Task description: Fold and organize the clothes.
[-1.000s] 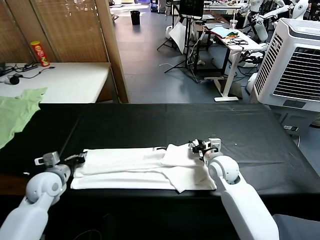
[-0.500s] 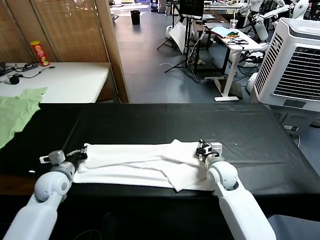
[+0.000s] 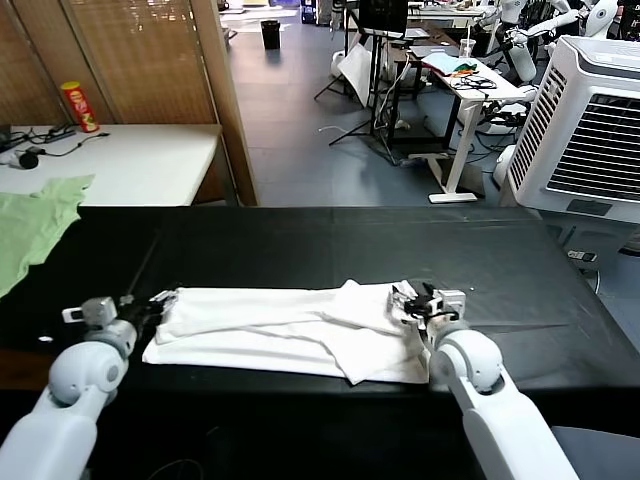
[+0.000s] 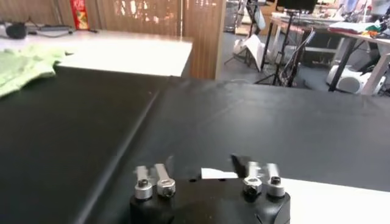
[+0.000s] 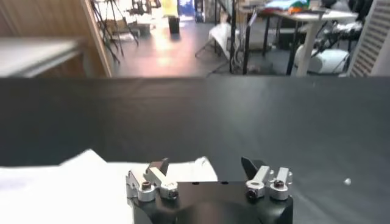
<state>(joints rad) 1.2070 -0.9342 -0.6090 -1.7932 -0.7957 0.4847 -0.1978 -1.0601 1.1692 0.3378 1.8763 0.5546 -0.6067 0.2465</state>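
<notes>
The white T-shirt (image 3: 290,328) lies plain side up on the black table (image 3: 300,245), folded into a long strip running left to right, with a rumpled flap toward its right end. My left gripper (image 3: 140,303) is open, low over the table just off the shirt's left end; a white corner (image 4: 214,173) shows between its fingers. My right gripper (image 3: 420,298) is open at the shirt's right end. In the right wrist view the cloth (image 5: 73,182) lies beside and under one finger, and the gripper (image 5: 205,165) holds nothing.
A light green garment (image 3: 35,225) lies at the far left, over the black table's edge and a white table (image 3: 140,160). A red can (image 3: 80,106) stands on that white table. A large white air cooler (image 3: 590,130) stands at the right.
The shirt has shifted slightly away from me and settled flat. My left gripper has risen a little by the shirt's left end, and my right gripper has moved a little to the right.
</notes>
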